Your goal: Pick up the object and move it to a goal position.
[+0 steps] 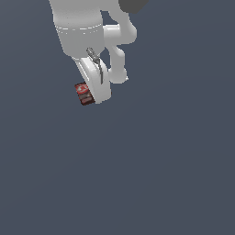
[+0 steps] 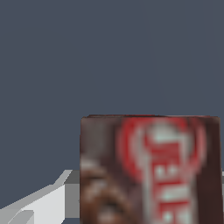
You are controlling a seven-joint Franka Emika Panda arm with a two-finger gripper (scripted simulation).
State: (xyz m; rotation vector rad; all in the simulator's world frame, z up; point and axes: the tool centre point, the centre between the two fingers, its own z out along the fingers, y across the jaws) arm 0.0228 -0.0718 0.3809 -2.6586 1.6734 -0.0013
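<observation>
The object is a small dark brown and red block with a white-red label. It sits at the tip of my gripper, under the white hand, over a plain dark grey surface. In the wrist view the object is very close and fills the lower part of the picture. A light grey finger lies right against one of its sides, and a sliver of the other finger shows at the opposite edge. The gripper is shut on the object. Whether the block touches the surface cannot be told.
The dark grey surface spreads evenly all around, with no other objects, edges or goal marker visible. The white arm occupies the top of the exterior view.
</observation>
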